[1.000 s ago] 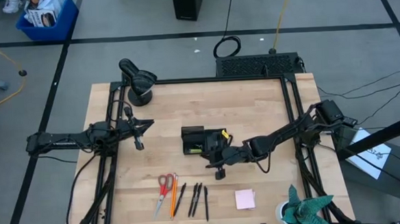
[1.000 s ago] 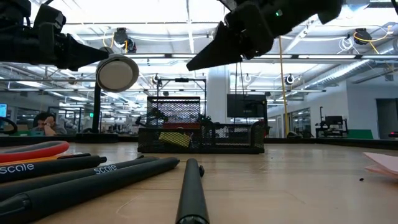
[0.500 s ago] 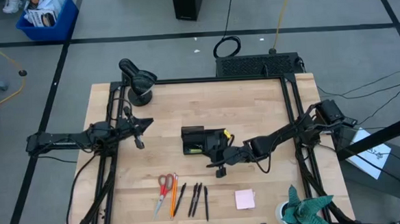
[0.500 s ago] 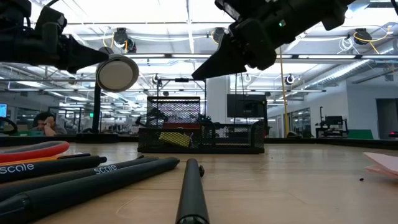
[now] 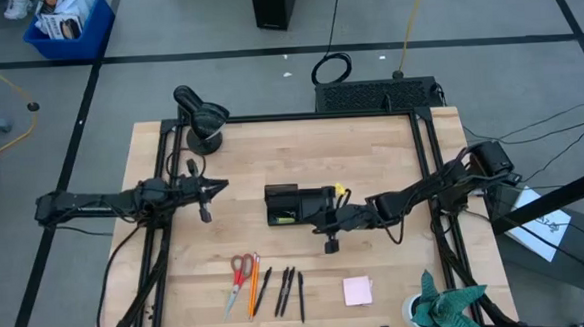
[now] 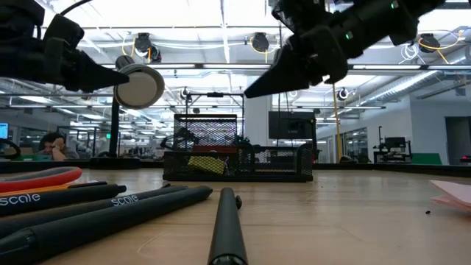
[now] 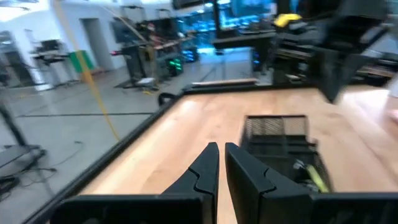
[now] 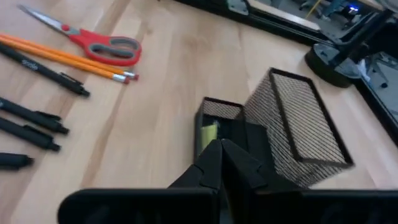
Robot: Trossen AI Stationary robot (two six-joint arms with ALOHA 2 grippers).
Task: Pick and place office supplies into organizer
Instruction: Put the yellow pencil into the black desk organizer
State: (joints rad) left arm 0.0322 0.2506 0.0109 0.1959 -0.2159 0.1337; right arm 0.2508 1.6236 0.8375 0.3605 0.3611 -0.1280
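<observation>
High view gives you the organizer [image 5: 296, 204] near the middle of the worktop [image 5: 371, 149], a black mesh tray with a taller mesh box at one end and a small yellow piece [image 5: 286, 218] lying in a low compartment. The right wrist view shows that same yellow piece [image 8: 208, 132] inside the organizer [image 8: 292, 127].

Your right pincer [image 5: 320, 222] hangs in the air just beside the organizer's right end, clenched with nothing between its fingers; in the low view it sits above the tray [image 6: 237, 160], pointing down and to the left [image 6: 254, 90].

Nearer the front edge you see the remaining supplies in a row: the red-handled scissors [image 5: 240, 275], two orange pencils [image 5: 252, 284] touching them, then four thin black pens [image 5: 284, 290]. The pink sticky-note pad [image 5: 358, 290] lies to their right, well apart.

Your left pincer [image 5: 205, 196] hovers over the left part of the worktop, well apart from the organizer, its fingers almost together and grasping nothing.

A round black dome-shaped device [image 5: 203, 118] stands at the back left corner, and a teal-green plant [image 5: 448, 306] sits at the front right corner.
</observation>
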